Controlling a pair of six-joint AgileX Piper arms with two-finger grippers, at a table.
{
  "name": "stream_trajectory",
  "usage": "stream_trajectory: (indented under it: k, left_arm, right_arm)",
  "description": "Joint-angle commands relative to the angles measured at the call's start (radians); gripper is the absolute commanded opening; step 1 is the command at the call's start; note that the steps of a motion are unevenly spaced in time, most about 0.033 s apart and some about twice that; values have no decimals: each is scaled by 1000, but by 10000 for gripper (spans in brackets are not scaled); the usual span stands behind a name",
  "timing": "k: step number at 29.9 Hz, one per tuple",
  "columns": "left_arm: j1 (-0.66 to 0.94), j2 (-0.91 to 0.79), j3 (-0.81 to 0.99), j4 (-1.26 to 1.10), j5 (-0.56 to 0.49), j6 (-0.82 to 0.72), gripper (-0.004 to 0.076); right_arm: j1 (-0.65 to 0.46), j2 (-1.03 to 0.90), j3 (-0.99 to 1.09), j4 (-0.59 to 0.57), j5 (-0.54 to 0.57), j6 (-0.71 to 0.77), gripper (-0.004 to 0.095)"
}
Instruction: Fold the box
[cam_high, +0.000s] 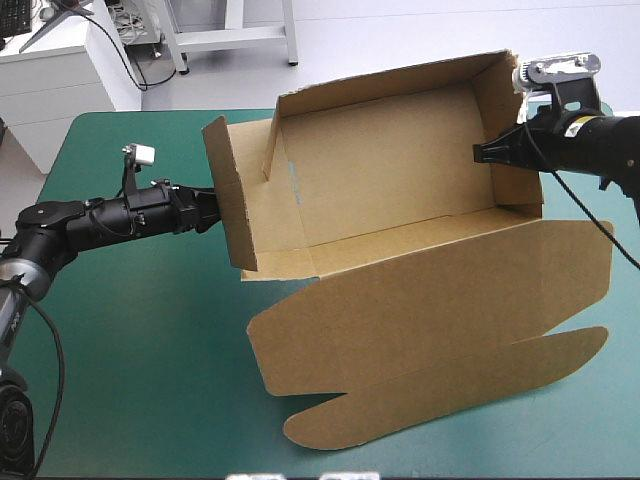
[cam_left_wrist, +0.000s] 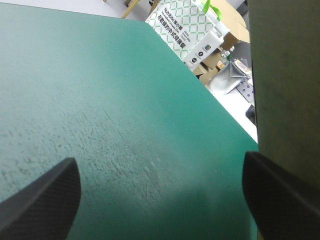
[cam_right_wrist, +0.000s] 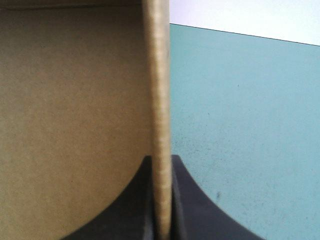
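One box (cam_high: 390, 170), a single sheet of brown board, is held up above the teal-green cover (cam_high: 150, 350). On the near side of the box its lid (cam_high: 430, 320) is open, with rounded flaps along the nearest edge. Left of the box the cover is bare and open. Behind the lid is the open tray, with walls raised at the far side and at both ends. There are two grippers. The left gripper (cam_high: 208, 210) is at the box's left end flap. Only its wrist view shows its black fingers (cam_left_wrist: 45, 200) wide apart, with board beside one. The right gripper (cam_right_wrist: 161, 165) is at the box's right end wall, and its wrist view shows the fingers clamped on that wall's edge
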Motion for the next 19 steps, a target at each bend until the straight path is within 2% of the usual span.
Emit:
stream_trajectory:
  k: [1, 10, 19]
  left_arm:
    - [-8, -50, -34, -73, 123, -5, 626]
    - [-16, -57, -41, -160, 123, -14, 626]
    - [-108, -89, -156, -158, 123, -35, 626]
  right_arm:
    - [5, -30, -28, 16, -80, 19, -12]
    - [7, -26, -28, -27, -80, 42, -11]
    - [7, -21, -28, -56, -100, 64, -11]
